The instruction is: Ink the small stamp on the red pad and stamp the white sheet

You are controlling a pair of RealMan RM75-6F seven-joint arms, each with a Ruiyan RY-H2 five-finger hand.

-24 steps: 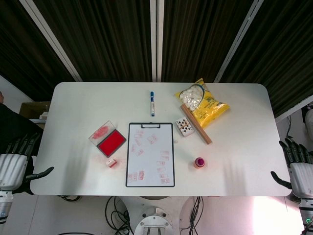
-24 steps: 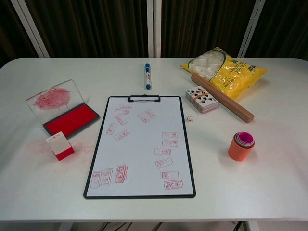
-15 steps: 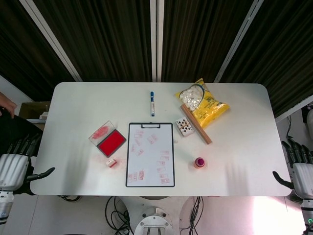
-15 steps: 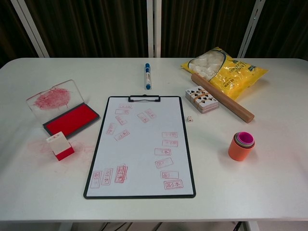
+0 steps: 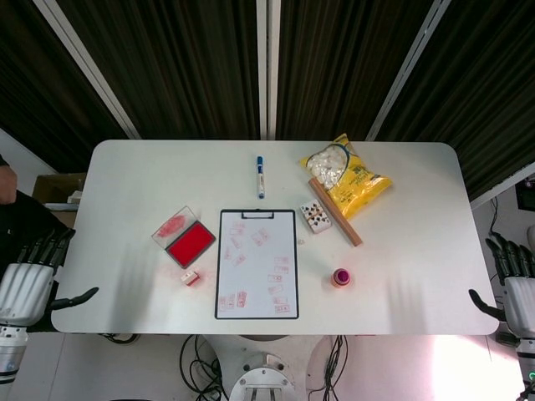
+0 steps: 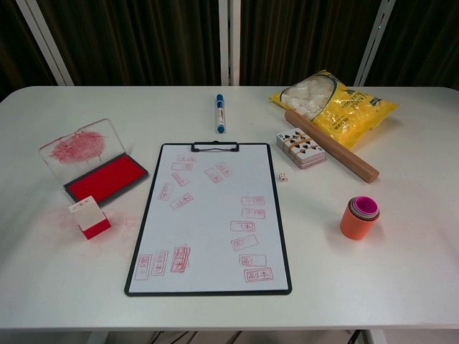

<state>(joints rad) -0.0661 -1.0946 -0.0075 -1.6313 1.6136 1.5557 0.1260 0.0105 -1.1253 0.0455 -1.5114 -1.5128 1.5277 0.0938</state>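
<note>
The small stamp [image 6: 89, 217], white on top and red below, stands on the table [image 6: 401, 279] just in front of the open red ink pad [image 6: 105, 177]. In the head view the stamp [image 5: 191, 277] and pad [image 5: 190, 243] lie left of the clipboard. The white sheet [image 6: 212, 216] on the black clipboard carries several red stamp marks. My left hand [image 5: 29, 280] hangs off the table's left edge, fingers spread, holding nothing. Beyond the right edge my right hand [image 5: 517, 284] is also spread and empty. Neither hand appears in the chest view.
A blue marker [image 6: 220, 113] lies behind the clipboard. A yellow snack bag [image 6: 333, 105], a wooden rolling pin [image 6: 331, 145], a deck of cards [image 6: 300, 150] and a small die [image 6: 283, 177] sit at the back right. Stacked cups [image 6: 359, 217] stand right of the sheet.
Both hands have barely moved. Nothing on the table has moved.
</note>
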